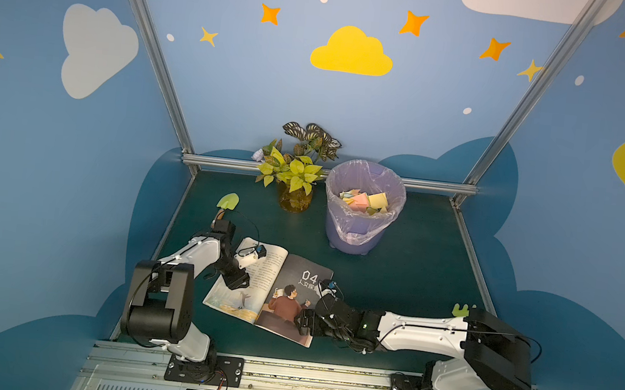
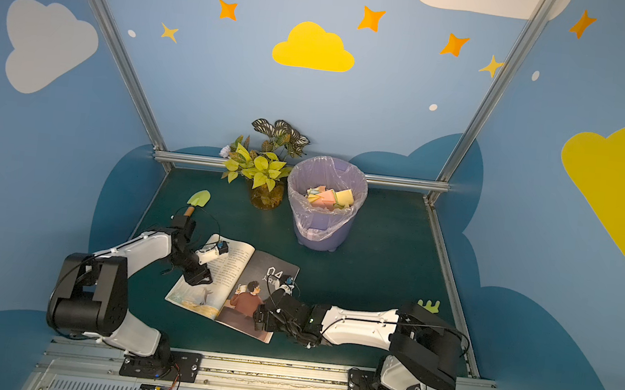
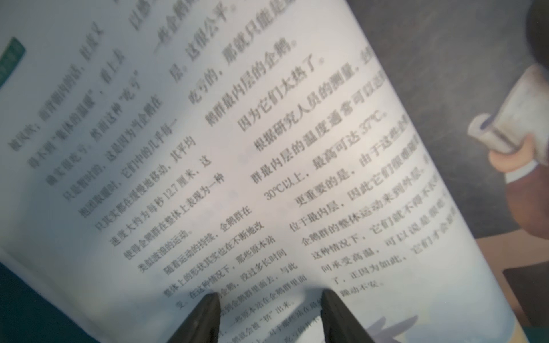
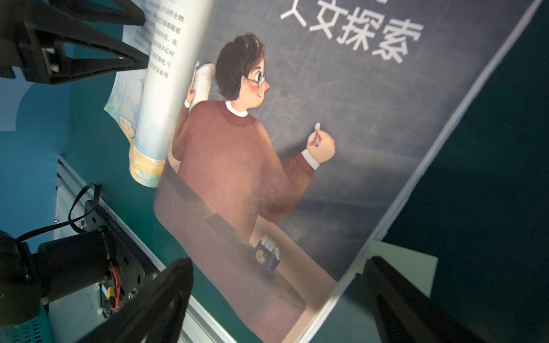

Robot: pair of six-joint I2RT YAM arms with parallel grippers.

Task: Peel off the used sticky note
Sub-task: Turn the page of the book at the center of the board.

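right gripper (image 4: 276, 262) stands wide open, jaws either side of a corner of the open book (image 4: 341, 118), holding nothing; the pale green sticky note (image 4: 416, 267) pokes out from under that page edge, partly behind one finger. left gripper (image 3: 270, 295) is part open over the text page, gripping nothing

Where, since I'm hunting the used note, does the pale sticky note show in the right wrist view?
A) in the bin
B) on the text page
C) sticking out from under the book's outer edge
C: the pale sticky note pokes out from beneath the outer edge of the open book.
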